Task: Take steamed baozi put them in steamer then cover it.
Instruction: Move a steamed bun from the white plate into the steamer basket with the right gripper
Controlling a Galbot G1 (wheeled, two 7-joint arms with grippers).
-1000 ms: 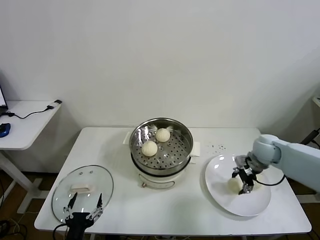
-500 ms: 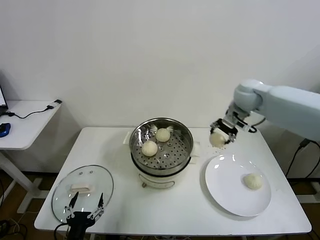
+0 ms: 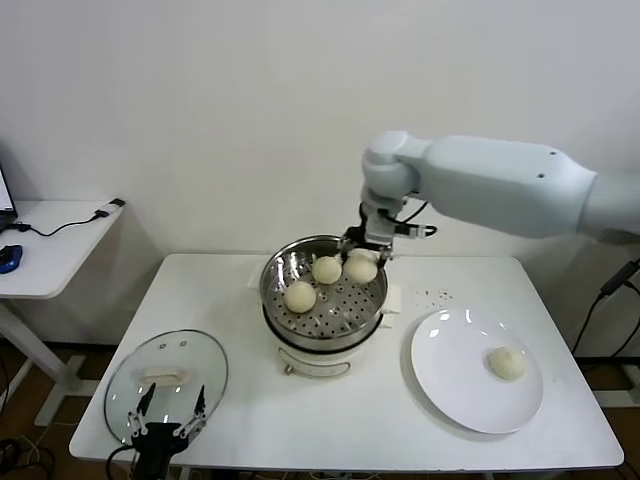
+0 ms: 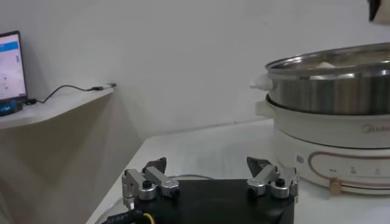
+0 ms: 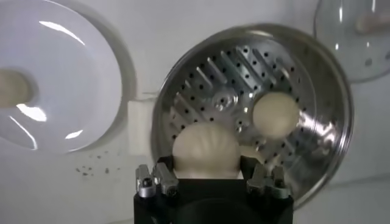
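My right gripper is shut on a cream-white baozi and holds it over the back right part of the steamer. The right wrist view shows this baozi between the fingers of that gripper, above the perforated bottom. Two baozi lie in the basket, one at the front left and one at the back. One more baozi lies on the white plate. The glass cover lies flat at the table's front left. My left gripper is open and parked over the cover's near edge.
The steamer stands on a white pot base at the table's middle. The left wrist view shows the steel basket and the base close on one side. A side desk with cables stands to the left.
My right gripper picked a baozi off the plate, lifted it and carried it left to above the steamer. One baozi stays on the plate. The left arm has not moved.
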